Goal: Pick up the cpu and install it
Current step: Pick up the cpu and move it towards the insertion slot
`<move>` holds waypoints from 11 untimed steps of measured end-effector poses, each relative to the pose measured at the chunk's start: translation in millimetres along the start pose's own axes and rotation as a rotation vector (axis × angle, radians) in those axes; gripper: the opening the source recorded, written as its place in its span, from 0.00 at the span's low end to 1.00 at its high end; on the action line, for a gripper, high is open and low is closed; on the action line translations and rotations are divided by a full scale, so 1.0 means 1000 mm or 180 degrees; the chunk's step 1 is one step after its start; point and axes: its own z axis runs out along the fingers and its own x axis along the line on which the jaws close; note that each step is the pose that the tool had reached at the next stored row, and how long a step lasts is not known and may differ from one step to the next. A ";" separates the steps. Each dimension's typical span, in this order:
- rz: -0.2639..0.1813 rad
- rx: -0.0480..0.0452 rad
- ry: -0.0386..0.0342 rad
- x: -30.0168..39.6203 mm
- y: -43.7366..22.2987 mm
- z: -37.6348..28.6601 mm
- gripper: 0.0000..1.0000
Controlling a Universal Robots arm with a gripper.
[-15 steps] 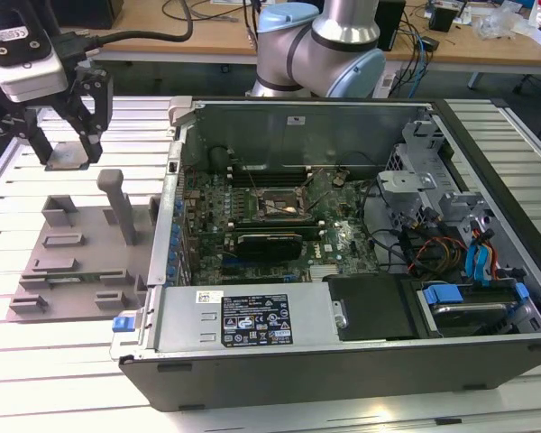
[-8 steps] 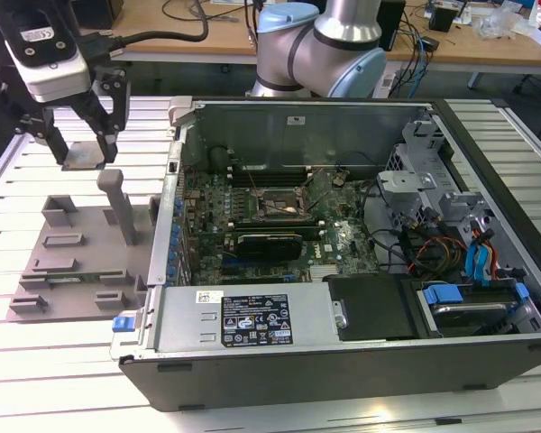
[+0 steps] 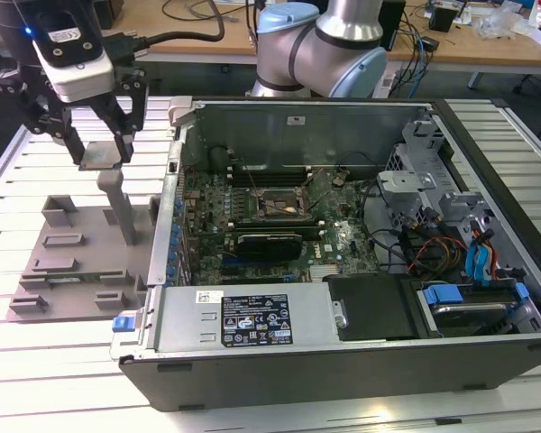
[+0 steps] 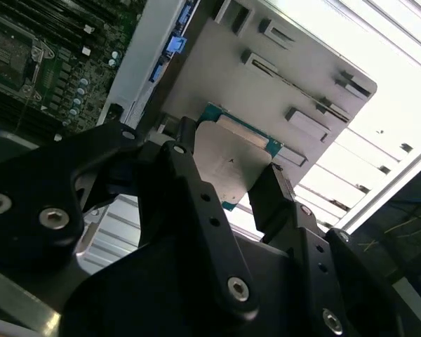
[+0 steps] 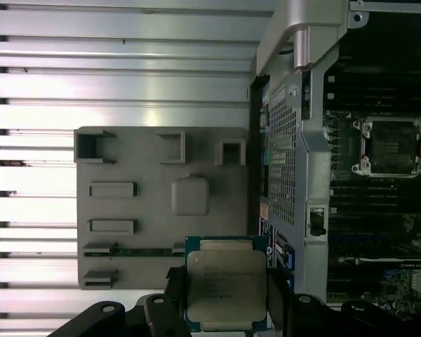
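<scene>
holding green-edged cpu (image 5: 226, 283) over grey tray (image 5: 140, 203)

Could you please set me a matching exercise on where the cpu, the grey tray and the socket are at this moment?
Things:
1. cpu
2. grey tray
3. socket

Places:
A. lying flat on the slatted table, beside the case
B. on the green board inside the open case
C. gripped in the hand, raised above the tray

Pairs: 1-C, 2-A, 3-B
</scene>
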 end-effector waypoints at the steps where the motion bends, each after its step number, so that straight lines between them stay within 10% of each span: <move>1: 0.0000 0.0000 0.0000 -0.0020 0.0000 0.0001 0.55; 11: 0.0000 0.0000 0.0001 -0.0255 -0.0004 0.0007 0.55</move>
